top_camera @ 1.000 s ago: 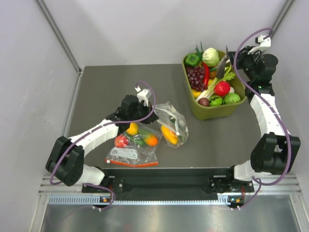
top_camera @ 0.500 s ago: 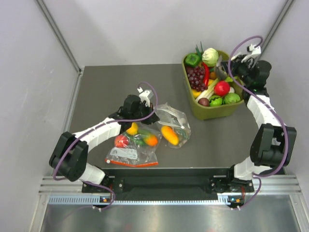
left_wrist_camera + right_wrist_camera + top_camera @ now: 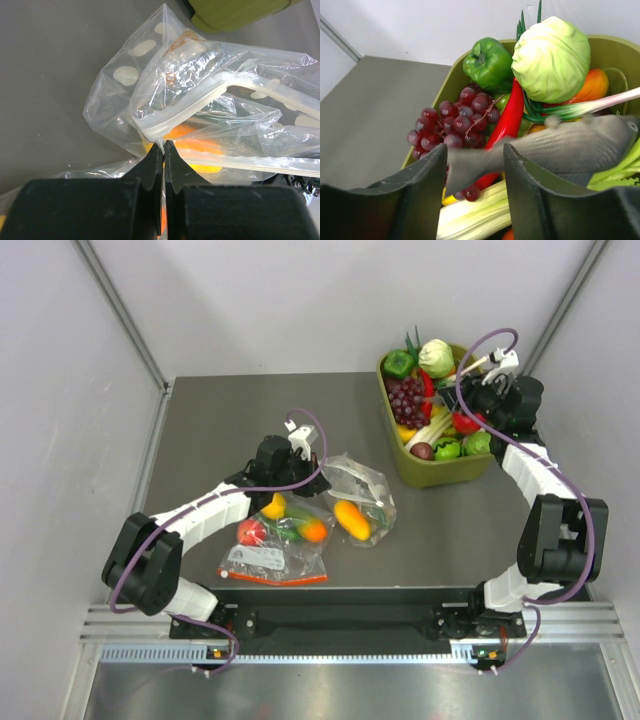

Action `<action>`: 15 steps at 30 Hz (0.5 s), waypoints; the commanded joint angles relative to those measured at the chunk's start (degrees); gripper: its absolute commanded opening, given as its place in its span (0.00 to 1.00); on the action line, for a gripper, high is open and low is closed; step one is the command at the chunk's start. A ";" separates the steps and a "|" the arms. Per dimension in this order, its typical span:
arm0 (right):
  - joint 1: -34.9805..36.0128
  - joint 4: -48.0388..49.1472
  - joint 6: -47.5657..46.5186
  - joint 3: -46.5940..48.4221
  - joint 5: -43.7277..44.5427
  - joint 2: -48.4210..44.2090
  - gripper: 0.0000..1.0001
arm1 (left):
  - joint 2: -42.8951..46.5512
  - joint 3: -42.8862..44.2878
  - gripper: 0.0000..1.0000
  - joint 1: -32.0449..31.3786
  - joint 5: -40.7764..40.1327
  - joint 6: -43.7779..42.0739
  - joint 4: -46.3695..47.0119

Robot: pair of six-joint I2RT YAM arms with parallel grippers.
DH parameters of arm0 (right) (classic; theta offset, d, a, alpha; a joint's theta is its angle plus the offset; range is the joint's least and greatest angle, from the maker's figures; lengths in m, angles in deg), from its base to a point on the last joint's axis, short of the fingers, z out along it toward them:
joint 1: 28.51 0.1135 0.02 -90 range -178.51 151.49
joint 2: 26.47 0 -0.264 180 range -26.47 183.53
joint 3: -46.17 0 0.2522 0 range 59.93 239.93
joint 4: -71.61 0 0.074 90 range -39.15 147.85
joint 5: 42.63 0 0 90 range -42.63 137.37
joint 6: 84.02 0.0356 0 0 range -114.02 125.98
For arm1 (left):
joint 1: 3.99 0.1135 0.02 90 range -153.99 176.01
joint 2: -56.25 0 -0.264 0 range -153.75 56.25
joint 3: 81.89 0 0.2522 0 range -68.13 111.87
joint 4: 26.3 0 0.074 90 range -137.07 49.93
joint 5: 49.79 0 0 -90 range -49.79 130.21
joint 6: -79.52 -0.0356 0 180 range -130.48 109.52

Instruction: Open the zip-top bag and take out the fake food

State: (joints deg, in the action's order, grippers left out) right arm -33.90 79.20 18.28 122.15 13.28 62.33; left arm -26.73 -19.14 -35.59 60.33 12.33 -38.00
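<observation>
While left pincer (image 3: pixel 163 145) sits pinched tight on zip-top bag (image 3: pixel 357 495) rim mid-counter (image 3: pixel 220 420), emptying step looks underway, fake food (image 3: pixel 350 519) inside. Right pincer (image 3: pixel 475 155) gapes over green bin (image 3: pixel 437 471), holding nothing. Next guess: right returns to bag for remaining fake food.

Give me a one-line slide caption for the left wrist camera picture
Left hand pinches the zip edge of the dotted bag, with the orange-yellow fake food visible inside.
</observation>
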 commanded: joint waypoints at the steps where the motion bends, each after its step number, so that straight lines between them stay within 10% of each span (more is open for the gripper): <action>1: 0.20 1.95 -0.61 0.71 -0.19 -1.60 0.50 | 2.65 1.90 0.00 -0.22 0.62 0.04 0.57; 15: 2.48 -6.47 -2.62 -1.93 4.89 -19.08 0.71 | 5.19 1.46 0.00 -0.22 1.24 0.04 0.83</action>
State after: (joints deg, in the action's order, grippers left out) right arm -33.13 74.63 17.64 119.88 15.40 48.60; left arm -24.31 -19.14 -35.59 60.46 12.33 -38.28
